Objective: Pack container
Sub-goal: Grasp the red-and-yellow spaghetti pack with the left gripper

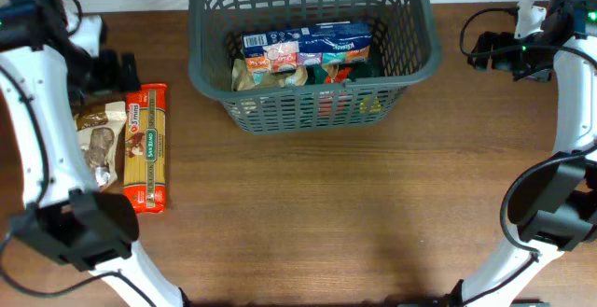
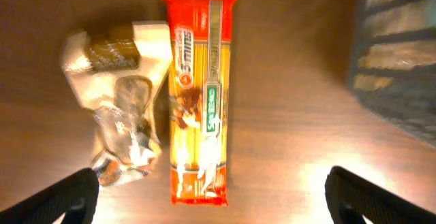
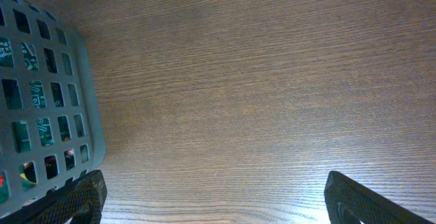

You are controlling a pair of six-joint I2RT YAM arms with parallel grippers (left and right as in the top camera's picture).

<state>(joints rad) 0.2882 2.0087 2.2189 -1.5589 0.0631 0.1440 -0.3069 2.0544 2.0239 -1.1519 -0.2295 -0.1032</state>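
Brown wood-grain worktop point(image 1: 317, 214) fills my overhead view, with a pale wall strip along the far edge. The container point(image 1: 308, 111), a big dark grey slotted basket, sits at the far middle of it. It is already part loaded: a blue box point(image 1: 303, 44) lies across the back, a beige packet point(image 1: 266, 76) and something green point(image 1: 359, 69) sit in front of it, and I can see red and yellow through the front slots. I cannot say how many items that makes.

Two things are left out on the worktop, well to the left of the container. The bigger is a long red-and-yellow pasta packet point(image 2: 201, 94), lying flat. Touching its left side is a smaller crinkled clear bag point(image 2: 119, 115) with brown and white contents.

I judge I am between items, lining up the next pick. The left claw point(image 2: 211, 190) hangs above that pair, fingers spread wide with nothing in them, roughly centred over the far end of the pasta packet. The right claw point(image 3: 214, 197) is spread too, empty, over bare worktop just beside the container's right wall.

Next, I reckon, the left claw must come straight down and close across the pasta packet's narrow width, without snagging the bag beside it. Then it has to lift high enough to clear the rim and lay the packet in lengthwise where there is room.
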